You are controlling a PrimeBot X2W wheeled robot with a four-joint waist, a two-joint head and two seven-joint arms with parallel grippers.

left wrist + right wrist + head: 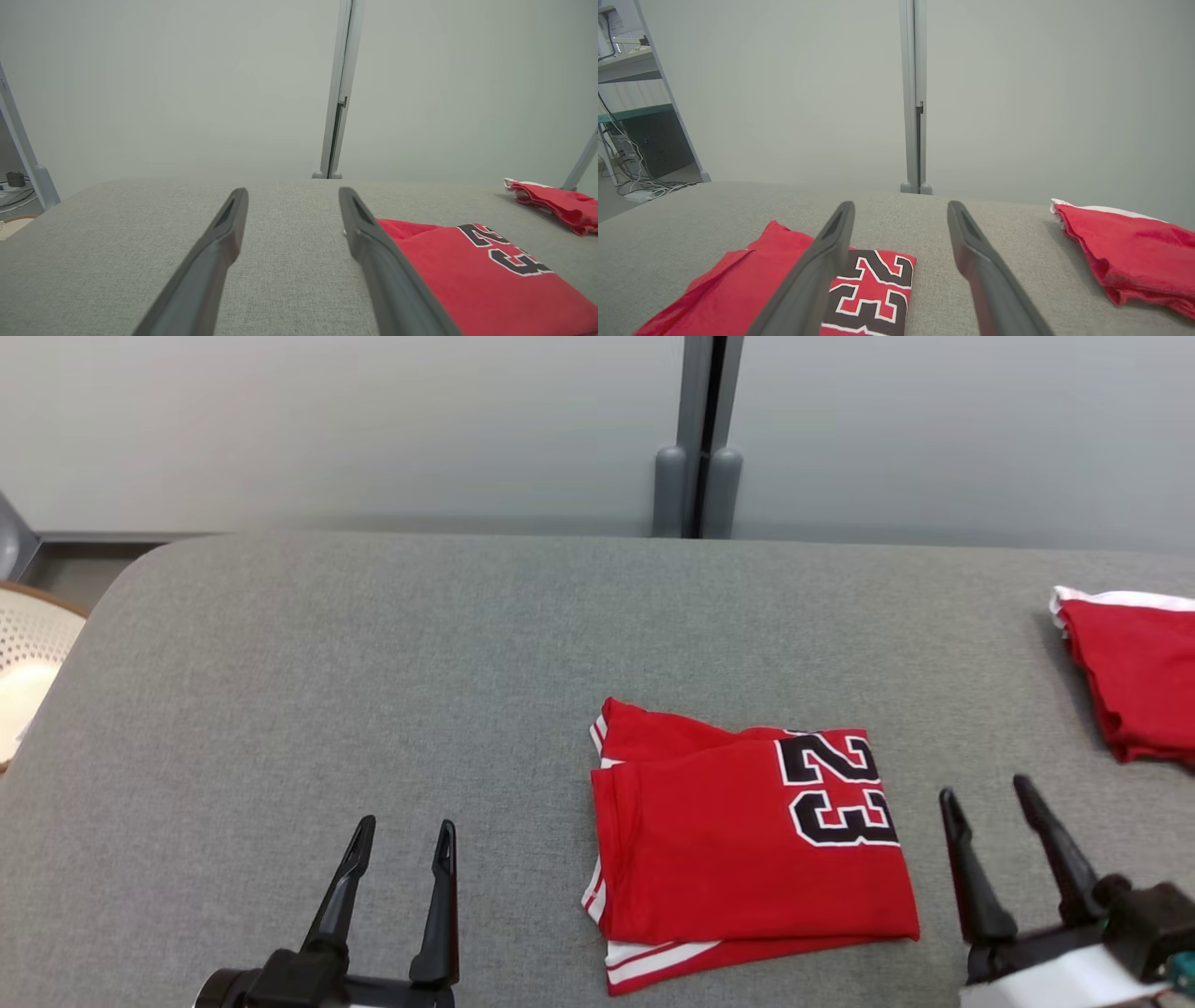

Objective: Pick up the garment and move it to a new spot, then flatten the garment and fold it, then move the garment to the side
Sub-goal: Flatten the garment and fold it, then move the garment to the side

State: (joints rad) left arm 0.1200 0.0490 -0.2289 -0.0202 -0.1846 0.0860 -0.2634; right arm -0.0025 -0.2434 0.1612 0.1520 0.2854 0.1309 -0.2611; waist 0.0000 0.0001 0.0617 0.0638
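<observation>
The garment [747, 845] is a red jersey with a black and white number 23, folded into a rough square on the grey table [373, 663], right of centre near the front. In the left wrist view the garment [472, 275] lies at the lower right, and in the right wrist view the garment [752, 289] lies at the lower left. My left gripper [403, 835] stands open over bare table, well left of the jersey. My right gripper [988, 793] stands open just off the jersey's right edge, holding nothing.
A second red garment with white trim [1134, 672] lies folded at the table's right edge. A pale perforated basket [28, 653] sits beyond the left edge. A grey partition wall with a post [698, 439] runs behind the table.
</observation>
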